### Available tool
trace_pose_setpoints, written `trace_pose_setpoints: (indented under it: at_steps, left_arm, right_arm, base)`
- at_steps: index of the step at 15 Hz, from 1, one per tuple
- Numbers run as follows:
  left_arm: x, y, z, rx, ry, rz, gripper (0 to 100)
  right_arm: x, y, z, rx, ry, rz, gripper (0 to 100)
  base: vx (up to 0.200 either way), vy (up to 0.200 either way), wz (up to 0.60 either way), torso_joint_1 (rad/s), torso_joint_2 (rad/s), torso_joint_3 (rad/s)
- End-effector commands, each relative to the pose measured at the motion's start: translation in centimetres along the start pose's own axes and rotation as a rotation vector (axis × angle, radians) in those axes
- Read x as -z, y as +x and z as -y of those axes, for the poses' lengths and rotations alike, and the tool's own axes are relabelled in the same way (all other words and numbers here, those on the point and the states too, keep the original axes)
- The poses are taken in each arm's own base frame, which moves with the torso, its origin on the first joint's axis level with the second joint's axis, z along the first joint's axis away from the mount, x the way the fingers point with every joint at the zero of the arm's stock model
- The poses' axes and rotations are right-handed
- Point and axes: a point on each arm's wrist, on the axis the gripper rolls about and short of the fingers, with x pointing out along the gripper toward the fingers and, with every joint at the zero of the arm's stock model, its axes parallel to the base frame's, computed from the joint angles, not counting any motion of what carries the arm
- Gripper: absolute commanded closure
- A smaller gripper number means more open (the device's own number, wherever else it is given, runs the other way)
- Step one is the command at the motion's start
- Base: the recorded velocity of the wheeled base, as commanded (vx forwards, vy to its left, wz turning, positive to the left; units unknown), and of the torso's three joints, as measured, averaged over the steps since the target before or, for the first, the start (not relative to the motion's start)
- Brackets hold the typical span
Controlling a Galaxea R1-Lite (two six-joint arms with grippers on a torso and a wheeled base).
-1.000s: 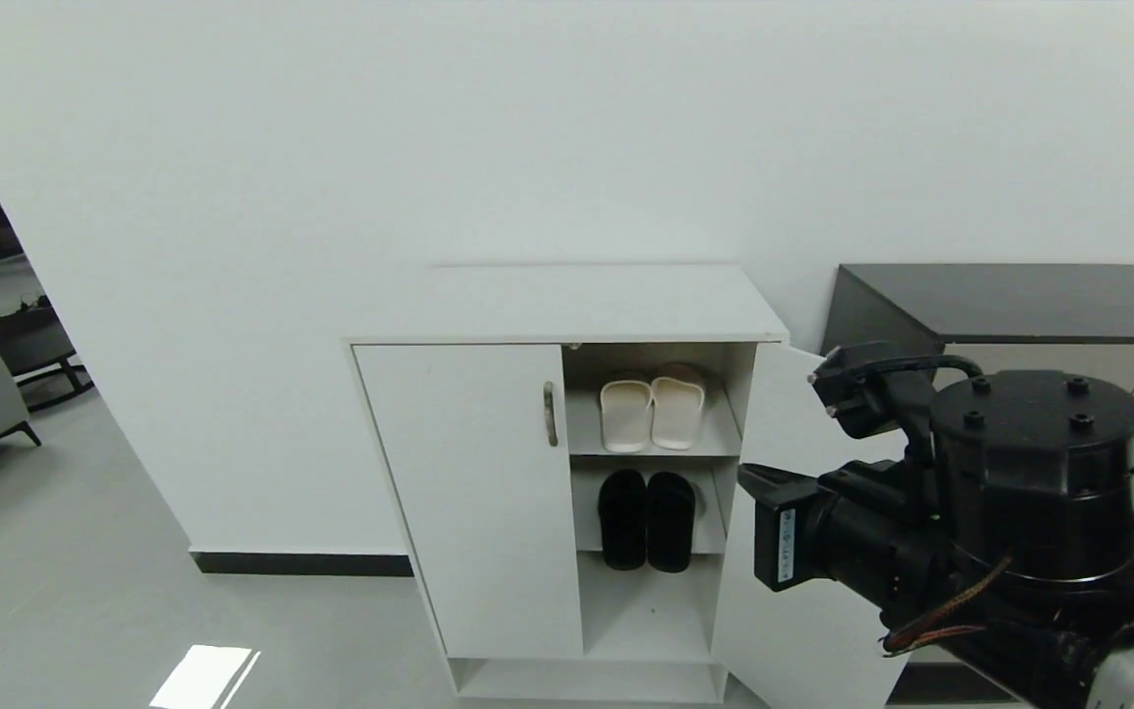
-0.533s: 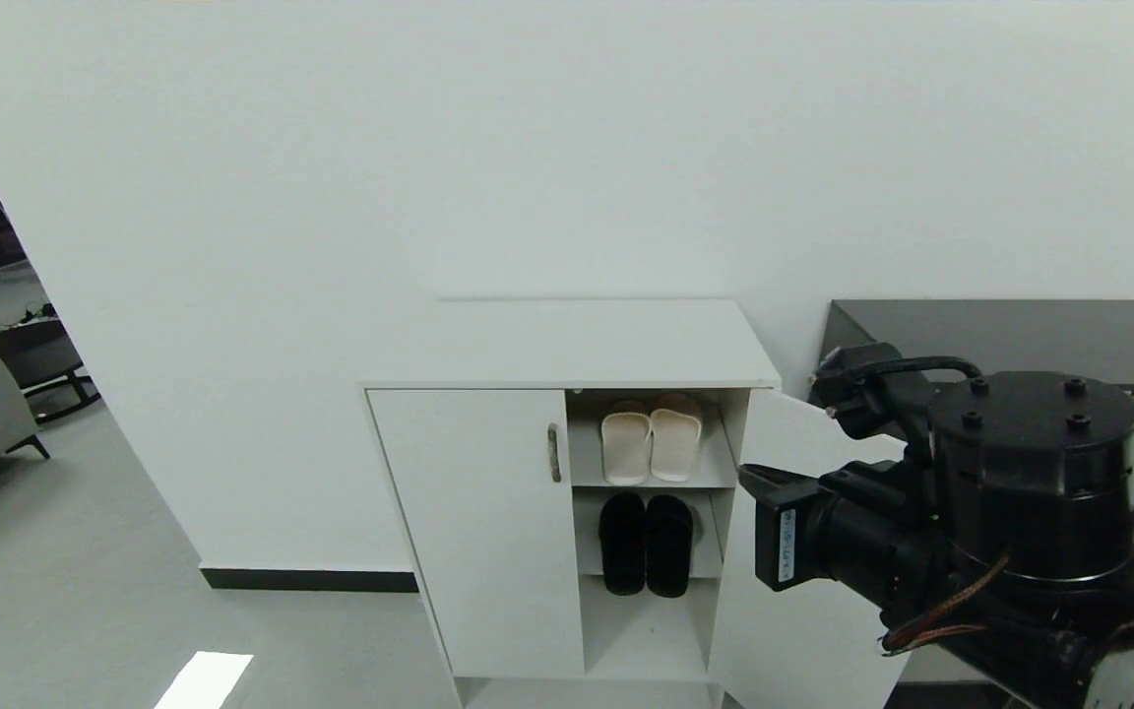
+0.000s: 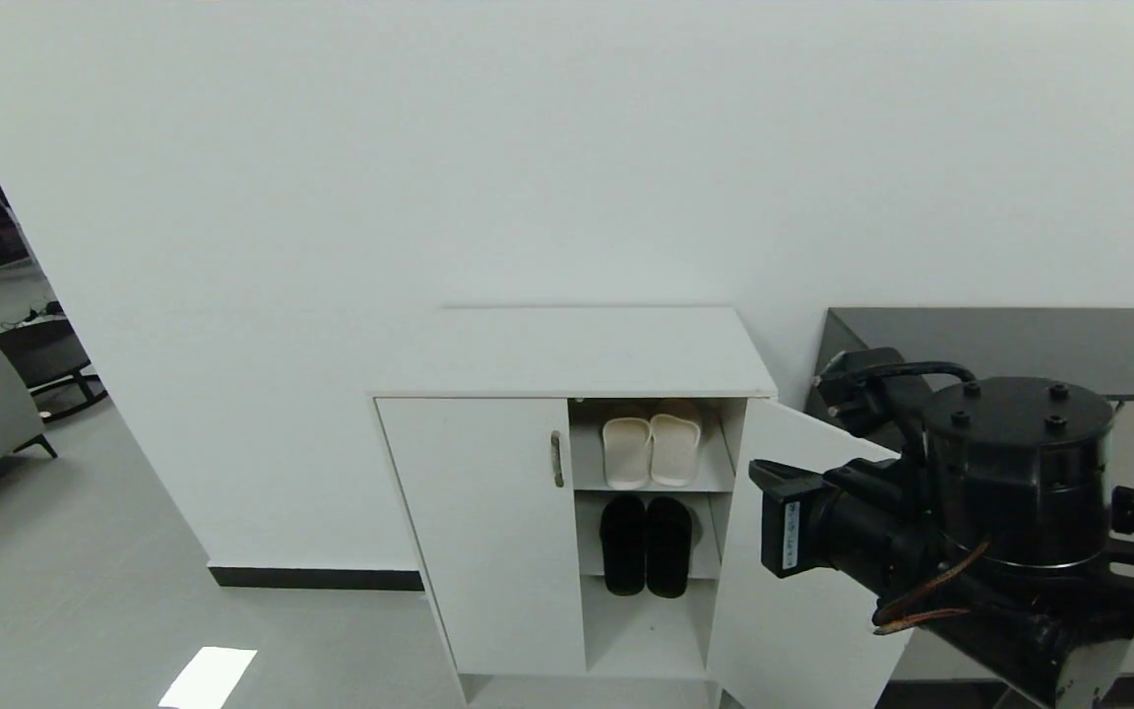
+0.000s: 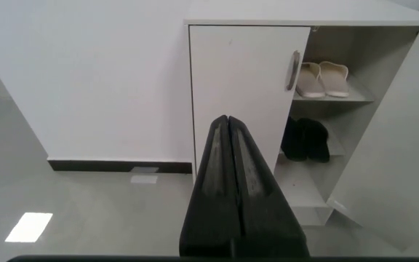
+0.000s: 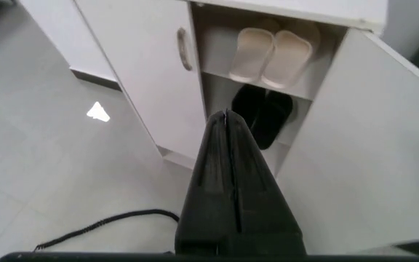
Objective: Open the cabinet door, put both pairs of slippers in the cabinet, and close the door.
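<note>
**Both slipper pairs shelved, right door open**

The left gripper (image 4: pixel 228 124) is seen with its fingers pressed together, nothing held. The left door (image 3: pixel 483 532) of the cabinet (image 3: pixel 577 354) is shut. The cream slippers (image 3: pixel 651 448) are set on the upper shelf, the black slippers (image 3: pixel 646 547) on the shelf below. The right door (image 3: pixel 793 640) is swung open. The right gripper (image 5: pixel 226 120) is likewise pressed together, empty.
</note>
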Motion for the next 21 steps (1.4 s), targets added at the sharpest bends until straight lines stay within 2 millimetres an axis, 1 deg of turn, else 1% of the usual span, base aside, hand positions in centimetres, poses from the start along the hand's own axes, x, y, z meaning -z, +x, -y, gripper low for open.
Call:
trace_pose_setpoints:
  at_steps: [1,3,5,6,7,9,12,15,18,19,20,21]
  left_arm:
    - [0.0,0.0,0.0,-0.001,0.000,0.000,100]
    - [0.0,0.0,0.0,0.001,0.000,0.000,100]
    - [0.0,0.0,0.0,-0.001,0.000,0.000,100]
    - [0.0,0.0,0.0,-0.001,0.000,0.000,100]
    - [0.0,0.0,0.0,-0.001,0.000,0.000,100]
    - [0.0,0.0,0.0,-0.001,0.000,0.000,100]
    - [0.0,0.0,0.0,-0.002,-0.002,0.000,100]
    - [0.0,0.0,0.0,-0.001,0.000,0.000,100]
    - [0.0,0.0,0.0,-0.001,-0.002,0.000,100]
    - [0.0,0.0,0.0,-0.001,-0.002,0.000,100]
    - [0.0,0.0,0.0,-0.001,0.000,0.000,100]
    - [0.0,0.0,0.0,0.001,0.000,0.000,100]
  right_arm:
    - [0.1,0.1,-0.1,-0.001,-0.002,-0.004,100]
    - [0.2,0.3,0.2,0.009,-0.001,-0.005,100]
    - [0.2,0.9,1.0,0.042,0.003,-0.010,100]
    - [0.1,1.3,1.7,0.059,0.005,-0.014,100]
    - [0.1,1.9,2.8,0.092,-0.016,-0.021,100]
    - [-0.2,3.4,6.5,0.213,-0.031,-0.035,100]
    - [-0.7,4.3,12.8,0.320,-0.011,-0.060,100]
    - [-0.4,5.8,18.8,0.445,0.023,-0.096,100]
    - [0.4,6.9,23.0,0.479,0.061,-0.135,100]
    - [0.6,7.3,23.8,0.496,0.069,-0.141,100]
    - [1.2,7.9,25.3,0.527,0.084,-0.155,100]
    - [1.5,8.2,26.2,0.546,0.093,-0.166,100]
  base:
    - [-0.200,0.000,0.00,0.007,-0.01,-0.002]
    - [0.000,0.000,0.00,0.000,0.00,0.000]
    - [0.000,0.000,0.00,0.000,0.00,0.000]
    - [0.000,0.000,0.00,0.000,0.00,0.000]
    - [0.000,0.000,0.00,0.000,0.00,0.000]
    - [0.000,0.000,0.00,0.000,0.00,0.000]
    - [0.000,0.000,0.00,0.000,0.00,0.000]
    - [0.000,0.000,0.00,0.000,0.00,0.000]
    - [0.000,0.000,0.00,0.000,0.00,0.000]
    - [0.000,0.000,0.00,0.000,0.00,0.000]
    - [0.000,0.000,0.00,0.000,0.00,0.000]
    - [0.000,0.000,0.00,0.000,0.00,0.000]
